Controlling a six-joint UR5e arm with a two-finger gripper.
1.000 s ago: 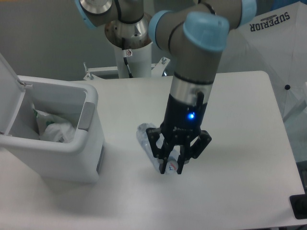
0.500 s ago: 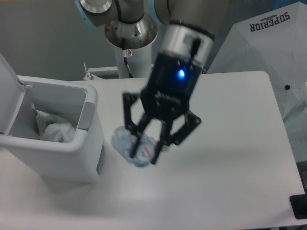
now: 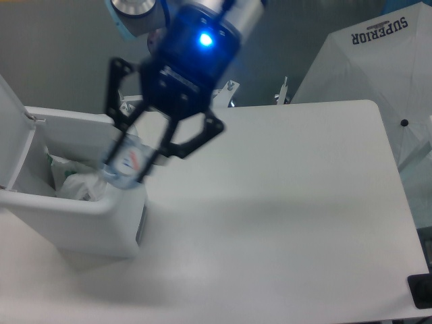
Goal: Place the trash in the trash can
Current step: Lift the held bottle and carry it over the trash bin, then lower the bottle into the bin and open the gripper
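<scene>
Letting go at this point looked risky: the gripper (image 3: 135, 165) held the water bottle (image 3: 125, 166) right over the near right rim of the trash can (image 3: 81, 212), not clearly over the opening, so a drop could have clipped the rim and bounced onto the tabletop (image 3: 283, 202). The bottle sat crosswise between the fingers (image 3: 156, 154), which were clamped on it, and it hung out to the lower left; a light, crinkly thing like that might have tipped or slid out early. The grey tab on the rim was hidden behind the bottle and fingers, another spot it could snag. The bottle itself was clear, crumpled plastic with a small red and blue mark on its label, blurred. It was in the air, touching nothing but the fingers as far as could be told. The white wrapper (image 3: 77, 181) with a green mark lay inside the can already, under the open lid (image 3: 12, 131). Whether the bottle's low end touched the rim could not be told.
</scene>
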